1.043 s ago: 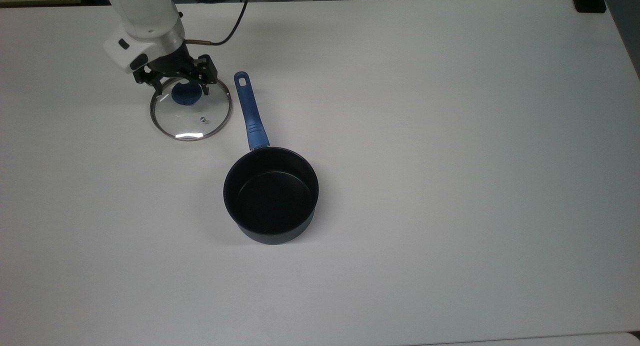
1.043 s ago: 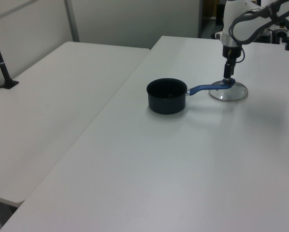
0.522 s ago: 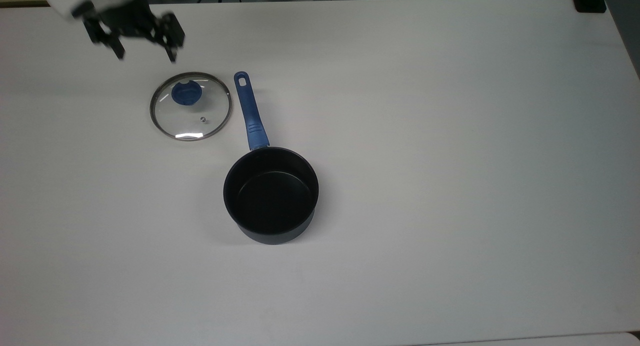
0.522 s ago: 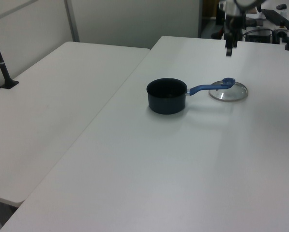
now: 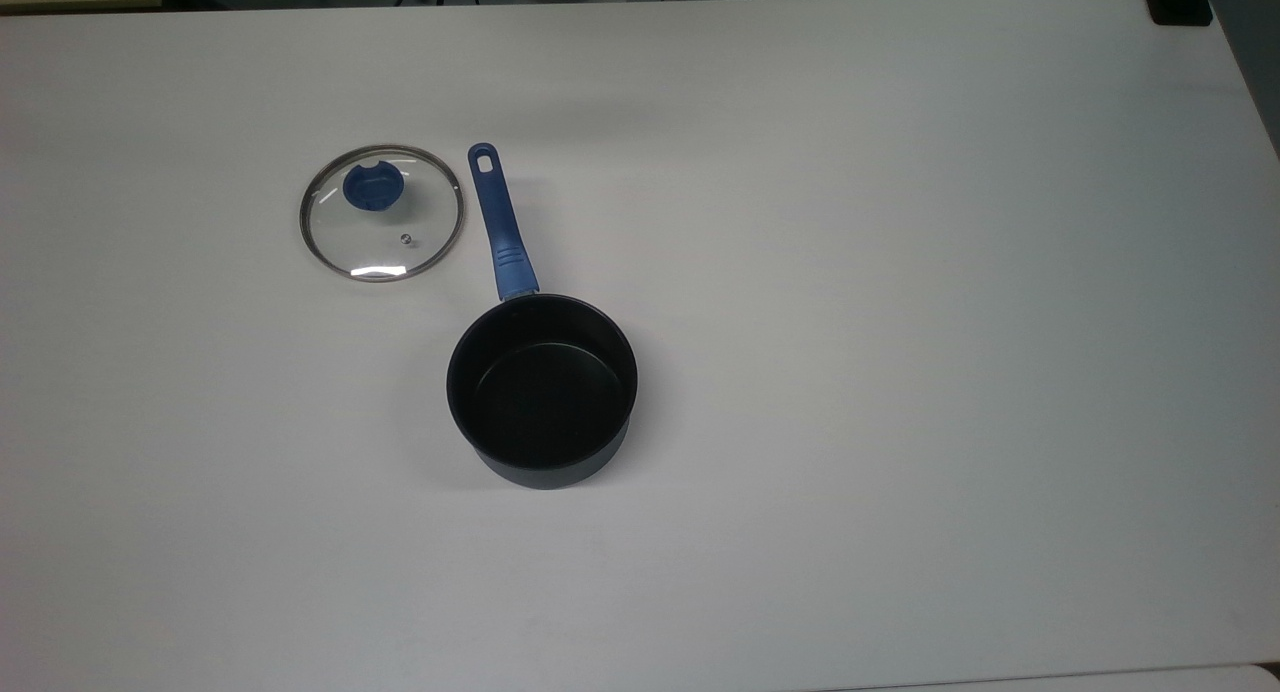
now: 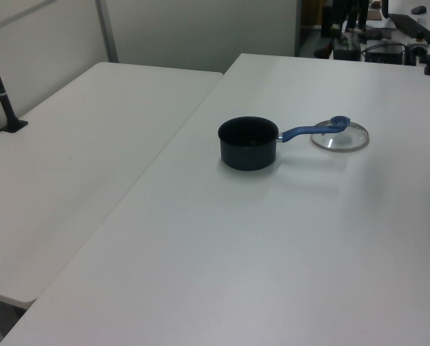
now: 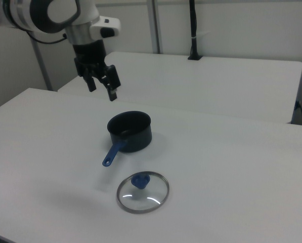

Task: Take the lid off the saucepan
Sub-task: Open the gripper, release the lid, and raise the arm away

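In the right view I've got the lid nearest me, flat on the white table, knob up. Just behind it lies the pan, uncovered, its blue handle pointing toward the lid, ending close beside the rim; whether they touch, I can't quite say. My gripper hangs high above the table, fingers spread, holding nothing.

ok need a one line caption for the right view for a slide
Glass lid lying flat on the white table beside the open saucepan, with the gripper raised above, jaws open and empty.
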Robot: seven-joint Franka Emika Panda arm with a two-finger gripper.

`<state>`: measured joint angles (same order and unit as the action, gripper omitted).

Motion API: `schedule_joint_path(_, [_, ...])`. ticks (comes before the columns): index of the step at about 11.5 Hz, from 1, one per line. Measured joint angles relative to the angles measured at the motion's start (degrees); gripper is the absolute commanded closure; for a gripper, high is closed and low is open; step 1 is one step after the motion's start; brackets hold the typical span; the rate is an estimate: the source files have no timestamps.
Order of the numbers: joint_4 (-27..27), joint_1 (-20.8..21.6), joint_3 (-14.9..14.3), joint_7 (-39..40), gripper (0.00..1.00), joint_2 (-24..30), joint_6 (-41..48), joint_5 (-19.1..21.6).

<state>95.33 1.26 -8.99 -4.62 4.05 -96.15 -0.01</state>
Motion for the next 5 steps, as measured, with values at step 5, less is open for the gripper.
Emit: schedule_joint_path(5, [-0.05, 1.76, 3.48, -2.15, 0.0, -3.03, -0.9, -0.22])
